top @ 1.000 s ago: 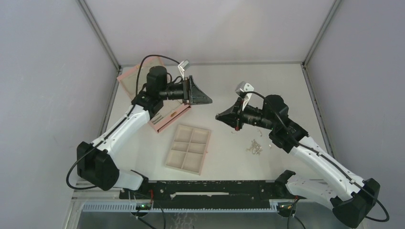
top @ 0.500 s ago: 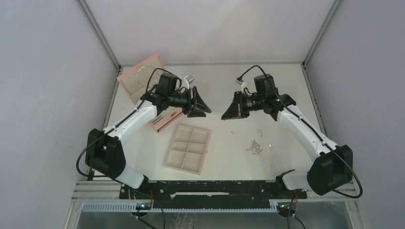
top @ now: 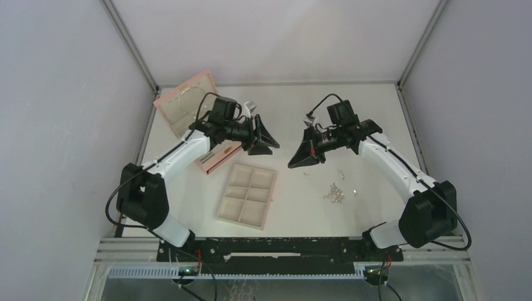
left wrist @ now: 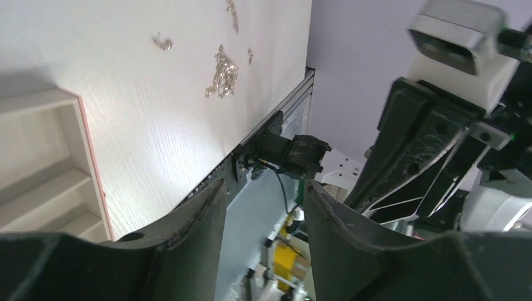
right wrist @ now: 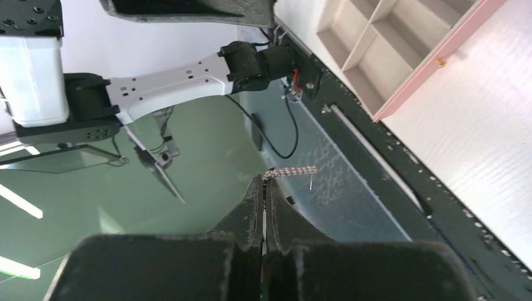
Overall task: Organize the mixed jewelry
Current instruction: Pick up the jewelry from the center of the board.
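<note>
The mixed jewelry lies on the white table as a silver pile point(top: 334, 193) with stray pieces point(top: 307, 174) near it. The pile also shows in the left wrist view point(left wrist: 221, 69). My right gripper point(top: 293, 163) hangs in the air above the table, right of the beige six-compartment tray point(top: 248, 195). In the right wrist view the right gripper point(right wrist: 263, 183) is shut on a small studded bar earring point(right wrist: 292, 171) that sticks out sideways from its tips. My left gripper point(top: 266, 143) is open and empty in the air above the tray's far end. It shows in the left wrist view point(left wrist: 263, 213) with its jaws apart.
A pink quilted box point(top: 188, 103) stands open at the back left, its base point(top: 221, 155) just beyond the tray. The two grippers face each other closely over mid-table. The black front rail point(top: 282, 248) runs along the near edge.
My right arm has come down lower over the table, its gripper now pointing left and down near the left gripper. The left arm came down too, its gripper turning.
</note>
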### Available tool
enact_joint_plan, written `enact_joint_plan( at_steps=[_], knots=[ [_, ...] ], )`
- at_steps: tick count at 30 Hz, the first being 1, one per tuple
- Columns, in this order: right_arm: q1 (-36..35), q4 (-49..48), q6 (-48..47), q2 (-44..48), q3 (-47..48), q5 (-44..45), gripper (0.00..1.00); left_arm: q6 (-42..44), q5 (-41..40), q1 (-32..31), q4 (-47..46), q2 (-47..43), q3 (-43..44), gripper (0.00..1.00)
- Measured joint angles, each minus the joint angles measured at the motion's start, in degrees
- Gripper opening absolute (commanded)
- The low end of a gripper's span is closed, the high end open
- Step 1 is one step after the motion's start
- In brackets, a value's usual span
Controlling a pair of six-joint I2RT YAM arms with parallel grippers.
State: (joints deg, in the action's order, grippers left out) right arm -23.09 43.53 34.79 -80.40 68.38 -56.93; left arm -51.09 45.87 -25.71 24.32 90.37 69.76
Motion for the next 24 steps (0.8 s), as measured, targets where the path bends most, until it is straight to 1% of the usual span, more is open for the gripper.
enact_joint_plan(
  at_steps=[2, 4, 5, 7, 11, 13, 15, 18, 20, 24],
  knots=[
    [-0.2, -0.2, 1.6, -0.7, 0.0, -1.3, 0.00, 1.8, -0.2, -0.2, -2.5, -0.5, -0.2, 0.53],
    [-0.3, -0.7, 2.8, -1.1, 0.0, -2.8, 0.00, 4.9, -0.2, -0.3, -6.8, -2.8, -2.2, 0.52],
    [-0.3, -0.9, 3.3, -1.1, 0.0, -3.6, 0.00, 6.1, 0.2, -0.3, -9.9, -4.5, -4.1, 0.52],
    [-0.2, -1.3, 4.0, -1.1, 0.0, -5.2, 0.00, 7.6, 1.8, -0.3, -19.3, -9.1, -9.9, 0.52],
    [-0.3, -1.0, 4.1, -1.1, 0.0, -7.3, 0.00, 8.3, 4.8, -0.2, -45.7, -16.6, -24.0, 0.51],
    [-0.3, -0.2, 3.8, -1.1, 0.0, -8.2, 0.00, 9.3, 6.4, -0.2, -63.1, -18.4, -31.6, 0.51],
    [-0.5, 0.4, 3.4, -0.9, 0.0, -9.1, 0.00, 11.6, 8.3, -0.3, -75.0, -19.0, -36.2, 0.47],
    [-0.8, 1.2, 2.6, -0.6, 0.0, -10.4, 0.00, 16.4, 12.0, -0.4, -85.2, -19.0, -37.2, 0.44],
    [-1.0, 1.5, 2.3, -0.3, 0.0, -11.3, 0.00, 19.5, 14.2, -0.4, -89.9, -18.8, -36.5, 0.44],
    [-1.7, 2.5, 1.4, 0.9, 0.0, -12.7, 0.00, 23.8, 19.4, -0.5, -96.4, -17.2, -34.4, 0.45]
  ],
)
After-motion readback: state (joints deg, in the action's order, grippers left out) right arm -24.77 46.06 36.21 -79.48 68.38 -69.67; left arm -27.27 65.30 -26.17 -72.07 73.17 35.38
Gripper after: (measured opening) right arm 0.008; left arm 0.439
